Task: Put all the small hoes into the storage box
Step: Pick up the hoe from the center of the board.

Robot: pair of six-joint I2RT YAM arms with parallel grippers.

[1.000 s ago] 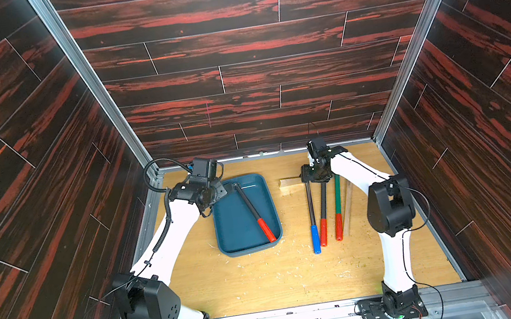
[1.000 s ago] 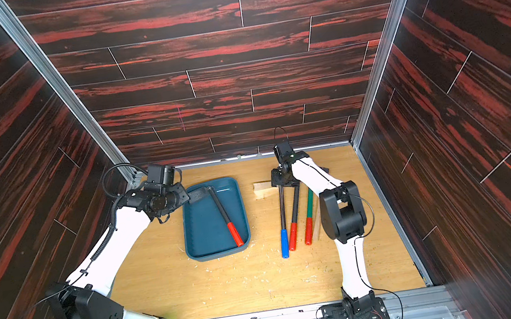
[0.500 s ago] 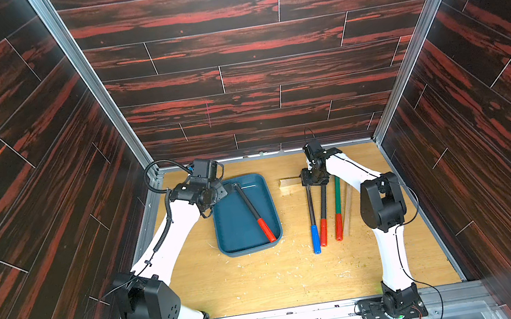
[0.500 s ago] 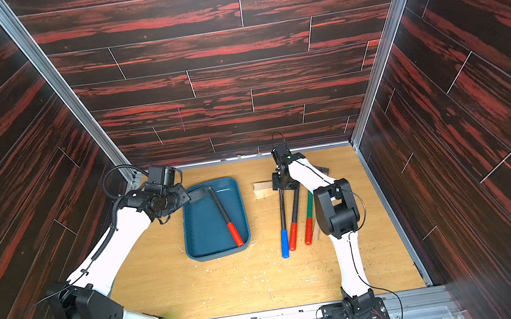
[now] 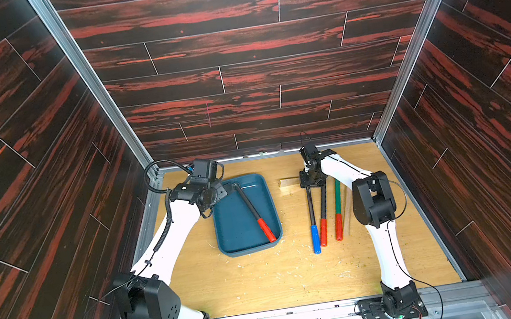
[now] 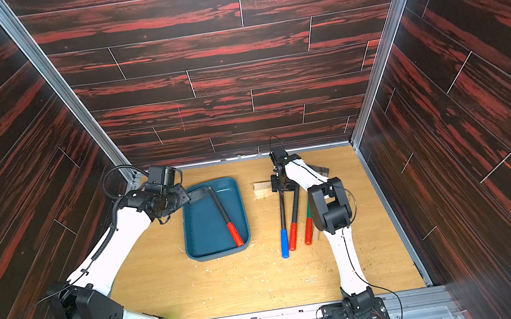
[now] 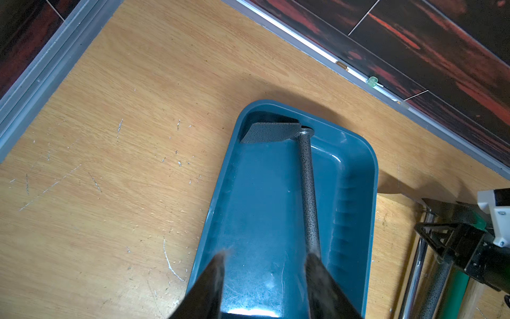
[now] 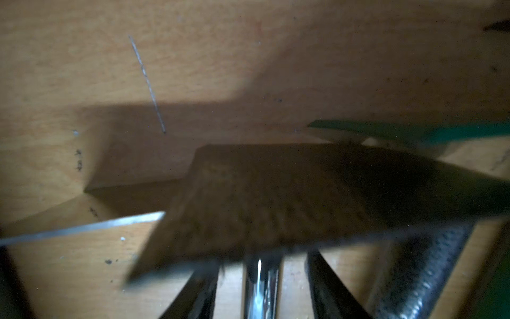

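Observation:
The teal storage box [image 5: 236,227] [image 6: 203,232] [image 7: 259,193] lies left of the middle. In it rests a small hoe [image 5: 250,206] [image 6: 222,210] [image 7: 309,187] with a speckled shaft and red grip, lying diagonally. My left gripper [image 7: 266,255] [image 5: 221,194] hangs open over the box's far end with nothing between its fingers. My right gripper [image 8: 263,265] [image 5: 310,183] [image 6: 281,186] is open. Its fingers straddle the chrome shaft [image 8: 260,287] of the blue-gripped hoe [image 5: 311,217] [image 6: 282,221], just below the neighbouring hoe's blurred dark blade [image 8: 276,198], with a gap showing on each side.
The blue-gripped hoe's shiny blade mirrors the table at the back. Beside the blue-gripped hoe lie a red-gripped hoe [image 5: 323,215], a green-shafted tool [image 5: 338,206] and a wooden stick [image 5: 347,208]. Dark panel walls stand on three sides.
The right arm has shifted a little, its elbow moving left. The left arm and the hoe in the box have not moved.

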